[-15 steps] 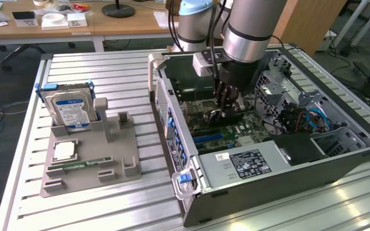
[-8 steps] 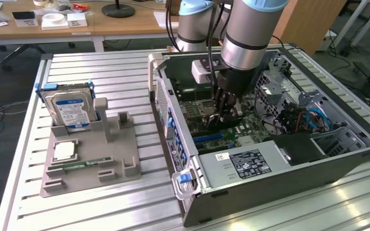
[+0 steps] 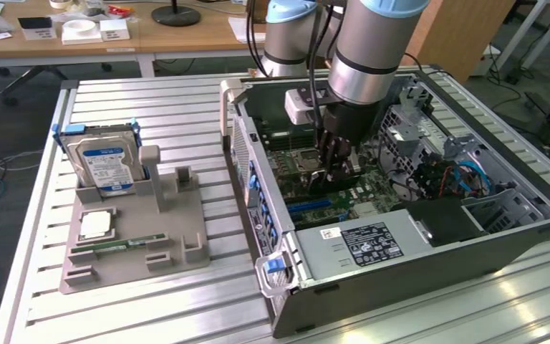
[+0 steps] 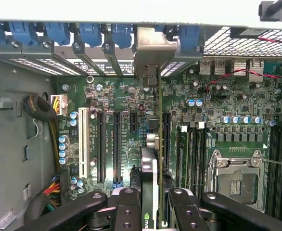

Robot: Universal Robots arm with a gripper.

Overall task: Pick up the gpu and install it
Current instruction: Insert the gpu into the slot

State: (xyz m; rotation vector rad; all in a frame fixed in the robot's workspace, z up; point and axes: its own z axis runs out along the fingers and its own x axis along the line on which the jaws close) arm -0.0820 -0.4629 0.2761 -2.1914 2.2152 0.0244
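Note:
The gpu (image 4: 149,175) stands on edge between my fingers, seen edge-on. Its silver end bracket (image 4: 153,48) reaches the case's rear wall by the blue slot clips (image 4: 90,31). My gripper (image 4: 152,204) is shut on the card, with one black finger (image 4: 126,207) on each side. In the exterior view the gripper (image 3: 337,163) hangs inside the open computer case (image 3: 399,272), with the dark gpu (image 3: 335,183) low over the green motherboard (image 3: 299,154). The card runs alongside a long black slot (image 4: 166,139). I cannot tell whether its edge sits in a slot.
On the table at the exterior view's left, a grey holder (image 3: 175,236) carries a silver hard drive (image 3: 103,161), a processor chip (image 3: 97,224) and a green memory stick (image 3: 122,246). Inside the case are a power supply (image 3: 366,244), cables (image 3: 457,175), black expansion slots (image 4: 101,144) and the processor socket (image 4: 235,175).

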